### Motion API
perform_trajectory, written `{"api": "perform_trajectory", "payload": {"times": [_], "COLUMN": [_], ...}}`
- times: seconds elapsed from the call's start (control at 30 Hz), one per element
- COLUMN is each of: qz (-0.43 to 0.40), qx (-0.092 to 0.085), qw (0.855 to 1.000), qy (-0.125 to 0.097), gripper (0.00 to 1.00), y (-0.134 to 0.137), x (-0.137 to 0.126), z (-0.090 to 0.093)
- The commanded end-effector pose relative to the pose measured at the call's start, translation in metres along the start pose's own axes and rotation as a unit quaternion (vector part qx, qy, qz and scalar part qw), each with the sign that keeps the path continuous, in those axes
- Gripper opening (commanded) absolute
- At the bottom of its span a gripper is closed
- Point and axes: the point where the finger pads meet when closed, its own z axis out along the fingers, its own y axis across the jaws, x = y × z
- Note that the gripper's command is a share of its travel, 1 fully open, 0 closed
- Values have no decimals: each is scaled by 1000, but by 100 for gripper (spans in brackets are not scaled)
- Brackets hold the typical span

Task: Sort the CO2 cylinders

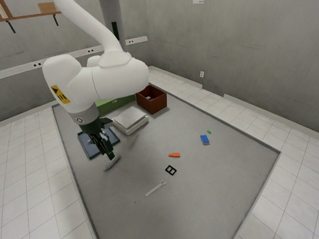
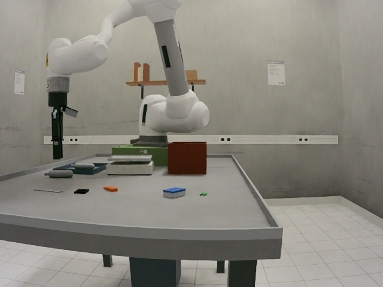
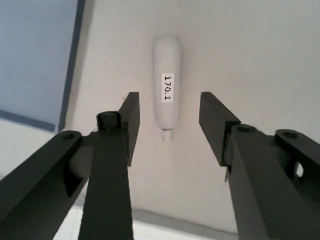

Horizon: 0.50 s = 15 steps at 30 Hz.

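A grey CO2 cylinder point(image 3: 167, 90) labelled 170.1 lies flat on the table, just outside the blue tray point(image 3: 35, 55). It also shows in the top view point(image 1: 111, 162) and the exterior view point(image 2: 58, 173). My gripper point(image 3: 169, 107) point(image 1: 111, 156) point(image 2: 57, 155) hangs well above this cylinder, pointing down, partly open and empty. Another cylinder point(image 2: 82, 165) lies flat in the tray point(image 2: 81, 170). The scale point(image 1: 130, 119) stands bare beside the tray. The red-brown scrap bin point(image 1: 151, 98) holds one cylinder point(image 1: 148, 97).
A green box point(image 1: 114, 104) stands behind the scale at the arm's base. Loose on the table are an orange block point(image 1: 174, 154), a blue block point(image 1: 204, 139), a black frame point(image 1: 170, 170), a white flat tool point(image 1: 155, 188) and a small green piece point(image 1: 209, 131).
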Motion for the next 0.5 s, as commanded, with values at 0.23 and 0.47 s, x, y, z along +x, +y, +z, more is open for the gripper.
{"api": "perform_trajectory", "payload": {"times": [0.23,0.47], "qz": [0,0], "qx": [-1,-1], "qw": [1000,1000], "qy": [-1,-1], "gripper": [39,39], "y": [1,1], "x": [-1,-1], "z": [48,64]}}
